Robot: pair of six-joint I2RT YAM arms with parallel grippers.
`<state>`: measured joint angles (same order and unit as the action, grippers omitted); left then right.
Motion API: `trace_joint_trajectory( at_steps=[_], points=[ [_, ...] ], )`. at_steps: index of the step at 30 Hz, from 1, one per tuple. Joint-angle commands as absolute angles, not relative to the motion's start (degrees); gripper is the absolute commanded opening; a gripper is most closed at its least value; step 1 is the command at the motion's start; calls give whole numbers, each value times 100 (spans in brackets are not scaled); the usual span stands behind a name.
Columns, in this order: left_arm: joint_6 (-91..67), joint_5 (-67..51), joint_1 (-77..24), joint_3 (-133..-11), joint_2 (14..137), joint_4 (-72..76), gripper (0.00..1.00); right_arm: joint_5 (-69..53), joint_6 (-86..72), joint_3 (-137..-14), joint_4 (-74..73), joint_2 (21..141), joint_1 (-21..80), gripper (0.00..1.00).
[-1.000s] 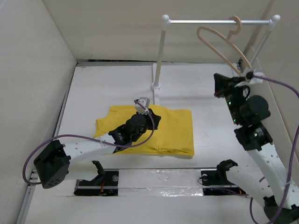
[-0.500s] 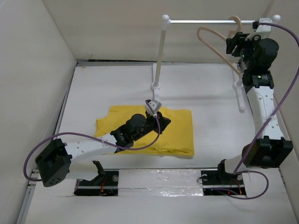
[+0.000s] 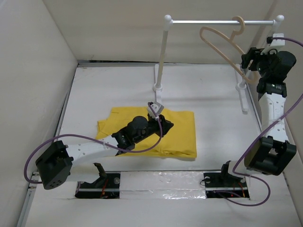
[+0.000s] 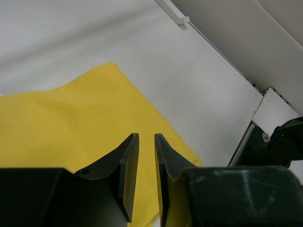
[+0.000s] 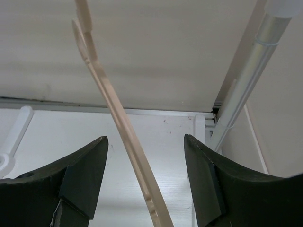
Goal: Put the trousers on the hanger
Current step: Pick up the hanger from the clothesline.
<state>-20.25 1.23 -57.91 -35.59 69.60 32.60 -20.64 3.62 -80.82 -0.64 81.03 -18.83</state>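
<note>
**Right wrist view: hanger arm between spread fingers, trousers out of view**

The right fingers (image 5: 87, 165) stood wide apart, one on each side of the hanger (image 5: 125, 137), and neither touched its thin sloping arm. The hanger hung by its hook from the white rail (image 3: 213, 21), tilted, with a rail post just beside the right arm. The trousers (image 3: 177, 130) lay folded flat on the desk (image 3: 199, 94), well apart from the hanger. The left fingers (image 4: 131, 156) hovered over their right half, parted by only a slim gap, with nothing between them.

The likeliest trouble was at the hanger. It hung freely, so a close that met one side first would probably swing it away or twist it. The arm was thin and smooth-looking, and could slide out of the pinch. Lifting it at an angle might catch the hook on the rail. The post was close enough for the wrist to knock it.

On the left, so narrow a gap would probably push the cloth along rather than take it. It might also catch only the top layer, so that the fold opened and the trousers came up lopsided.
</note>
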Motion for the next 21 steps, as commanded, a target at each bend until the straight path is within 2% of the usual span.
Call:
trace_joint_trajectory(
  at_steps=[1,6,9,11,12,16,19,21],
  points=[
    [-1995,26,-5801,-3665,6961,3437,18,-2749,571,-8226,-254,8103,-1995,70],
    [-1995,158,-5801,-3691,7022,3358,18,-2822,571,-8183,-422,8271,-1995,64],
    [-2004,158,-5801,-3674,7022,3384,18,-2961,536,-7998,-247,8244,-1942,47],
    [-2013,167,-5801,-3691,7031,3375,18,-3163,388,-7919,-106,8244,-1942,39],
    [-2021,150,-5801,-3700,7049,3366,18,-3234,343,-7867,-62,8244,-1890,30],
    [-2039,97,-5801,-3700,7101,3401,18,-3427,168,-7752,351,8192,-1837,9],
    [-2057,114,-5801,-3744,7137,3340,18,-3637,-191,-7734,729,8069,-1837,0],
    [-2083,27,-5801,-3753,7137,3348,18,-3752,-403,-7761,939,7981,-1784,0]
  ],
)
